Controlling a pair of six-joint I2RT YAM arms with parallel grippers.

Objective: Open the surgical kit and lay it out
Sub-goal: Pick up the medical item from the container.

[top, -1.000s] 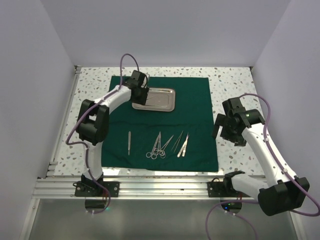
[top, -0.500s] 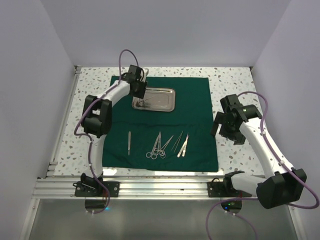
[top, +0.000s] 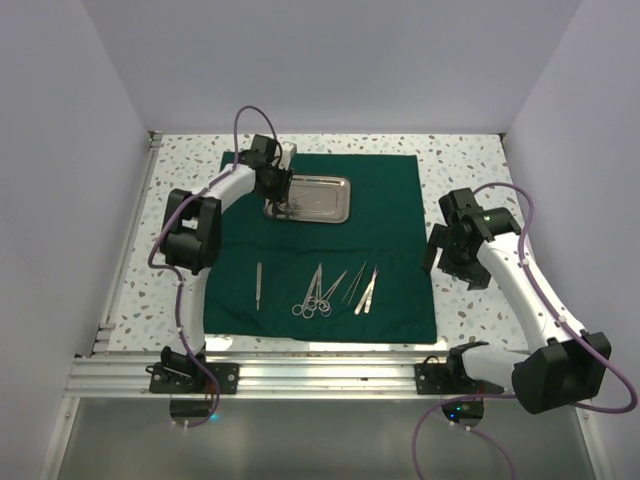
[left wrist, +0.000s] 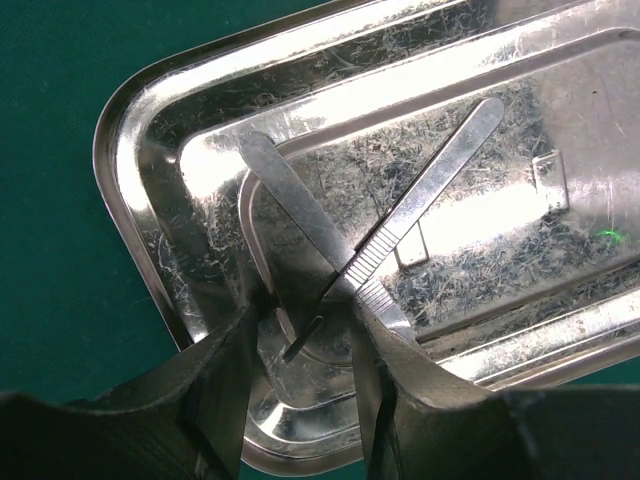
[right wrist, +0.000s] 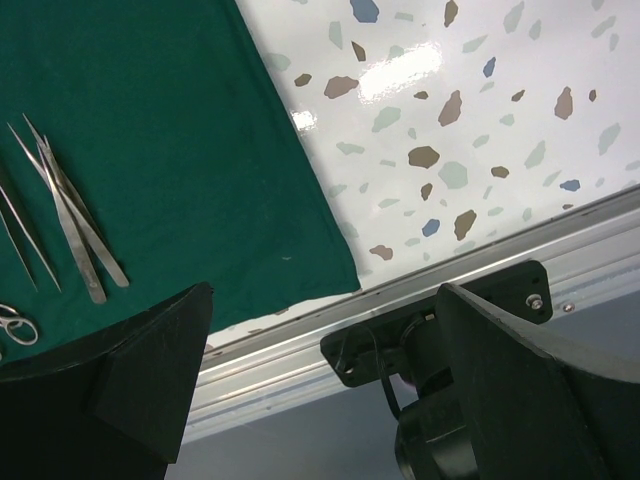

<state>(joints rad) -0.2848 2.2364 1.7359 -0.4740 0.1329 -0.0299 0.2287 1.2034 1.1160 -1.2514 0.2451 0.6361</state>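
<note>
The dark green drape (top: 390, 240) lies spread flat on the table. The steel tray (top: 325, 198) sits on its far part. In the left wrist view the tray (left wrist: 170, 110) holds two slim steel handles with ribbed grips (left wrist: 430, 180), lying crossed. My left gripper (top: 281, 203) is low over the tray's left end, its fingers (left wrist: 215, 370) apart on either side of one tool's thin near end (left wrist: 300, 343). A single tweezers (top: 257, 285), scissors and forceps (top: 312, 295) and more tweezers (top: 362, 288) lie in a row on the drape's near part. My right gripper (top: 445, 255) is open and empty, right of the drape.
The right wrist view shows the drape's near right corner (right wrist: 300, 250), two tweezers (right wrist: 70, 215), speckled tabletop (right wrist: 470, 130), the aluminium front rail (right wrist: 300, 360) and a black arm base mount (right wrist: 440, 325). White walls enclose the table on three sides.
My left gripper has moved from over the tray's left part a little leftward and down to the tray's left end. The right arm shifted only slightly.
</note>
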